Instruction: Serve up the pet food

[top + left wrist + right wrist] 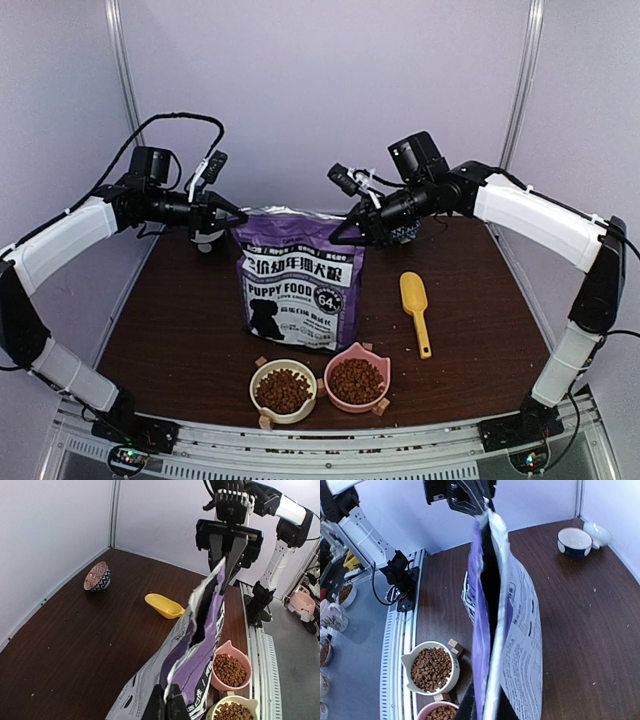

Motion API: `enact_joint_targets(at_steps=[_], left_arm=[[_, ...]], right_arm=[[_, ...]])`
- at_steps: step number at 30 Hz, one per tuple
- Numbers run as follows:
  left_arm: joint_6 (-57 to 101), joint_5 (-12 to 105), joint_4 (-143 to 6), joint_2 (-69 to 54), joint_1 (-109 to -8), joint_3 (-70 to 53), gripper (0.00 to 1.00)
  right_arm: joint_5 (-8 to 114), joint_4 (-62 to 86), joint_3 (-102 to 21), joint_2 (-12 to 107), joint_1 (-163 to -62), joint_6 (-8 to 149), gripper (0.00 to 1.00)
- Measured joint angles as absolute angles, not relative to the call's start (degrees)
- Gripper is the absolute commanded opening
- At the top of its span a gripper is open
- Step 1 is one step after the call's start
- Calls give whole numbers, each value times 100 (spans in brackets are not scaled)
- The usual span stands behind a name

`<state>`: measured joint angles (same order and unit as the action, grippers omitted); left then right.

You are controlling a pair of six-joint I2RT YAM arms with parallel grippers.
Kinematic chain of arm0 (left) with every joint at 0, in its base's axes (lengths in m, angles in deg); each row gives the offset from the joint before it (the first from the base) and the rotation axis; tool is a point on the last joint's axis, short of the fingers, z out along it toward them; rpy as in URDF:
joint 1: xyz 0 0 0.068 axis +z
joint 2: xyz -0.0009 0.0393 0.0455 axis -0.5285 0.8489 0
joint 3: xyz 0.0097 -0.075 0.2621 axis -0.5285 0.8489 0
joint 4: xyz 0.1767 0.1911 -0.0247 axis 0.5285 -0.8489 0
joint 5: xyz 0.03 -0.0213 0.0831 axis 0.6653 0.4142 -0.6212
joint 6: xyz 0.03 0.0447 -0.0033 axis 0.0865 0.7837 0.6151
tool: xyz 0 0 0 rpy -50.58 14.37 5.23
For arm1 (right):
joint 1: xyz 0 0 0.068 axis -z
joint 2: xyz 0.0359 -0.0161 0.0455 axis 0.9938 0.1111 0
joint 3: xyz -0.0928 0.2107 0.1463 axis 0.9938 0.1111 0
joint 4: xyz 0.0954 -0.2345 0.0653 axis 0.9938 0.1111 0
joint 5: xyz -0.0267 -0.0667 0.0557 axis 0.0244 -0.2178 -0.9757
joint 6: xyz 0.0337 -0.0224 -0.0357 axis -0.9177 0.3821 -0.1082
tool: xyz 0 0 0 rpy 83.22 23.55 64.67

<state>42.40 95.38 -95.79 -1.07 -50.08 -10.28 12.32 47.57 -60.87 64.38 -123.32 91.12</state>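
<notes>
Plainly legible on the purple bag: "PUPPY FOOD" and "64%"; the smaller print is unreadable. It stands upright mid-table, mouth parted, one top corner clamped by the left gripper, the other by the right gripper. Brown kibble lies in the cream bowl and the pink bowl in front. A yellow scoop lies to its right. Dark brown table, pale lilac walls.

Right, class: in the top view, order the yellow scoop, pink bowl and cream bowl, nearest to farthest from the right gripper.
From the right gripper, on the puppy food bag's top:
1. Yellow scoop, right side.
2. Pink bowl, near edge.
3. Cream bowl, left of it.
</notes>
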Motion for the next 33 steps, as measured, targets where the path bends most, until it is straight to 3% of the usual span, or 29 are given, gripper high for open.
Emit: enact_joint_targets(at_steps=[4,7,17,26,28,33], left_arm=[[4321,9497,-9644,-110,-5122,-1028,0],[4353,9477,-9664,-134,-5163,-1028,0],[4386,9455,-9786,-214,-5226,-1028,0],[4386,9447,-9915,-293,-5240,-1028,0],[4388,9444,-9961,-311,-5240,-1028,0],[4476,9453,-10188,-365,-5240,-1085,0]], right_arm=[[1459,5002,-6439,6429,-12332,9262,49],[1647,5203,-6852,6421,-12346,9359,62],[2364,6278,-8830,7216,-12776,9617,70],[3015,6779,-9460,8185,-13349,9717,75],[3179,6811,-9617,8307,-13408,9728,71],[3592,6866,-9818,8401,-13458,9778,14]])
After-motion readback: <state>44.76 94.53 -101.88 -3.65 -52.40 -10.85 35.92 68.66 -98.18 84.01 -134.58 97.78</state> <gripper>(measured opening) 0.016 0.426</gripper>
